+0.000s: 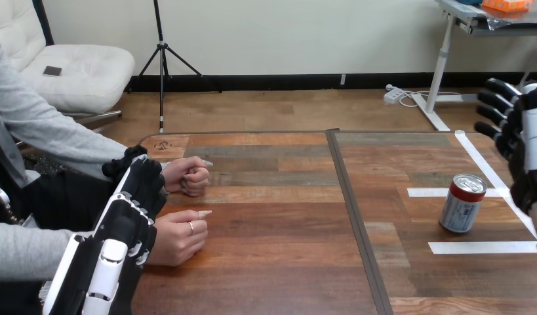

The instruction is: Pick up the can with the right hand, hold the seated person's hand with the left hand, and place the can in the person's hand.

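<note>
Wooden counter (278,262), white tape strips (482,247) on its right half. Can (462,203) stands upright between two strips, nothing touching it. Right hand (515,125) is raised at the right edge, apart from the can, fingers straight, holding nothing. Left hand (131,210) sits near left, between the person's far fist (189,175) and near fist (177,237); can't tell its grip.
</note>
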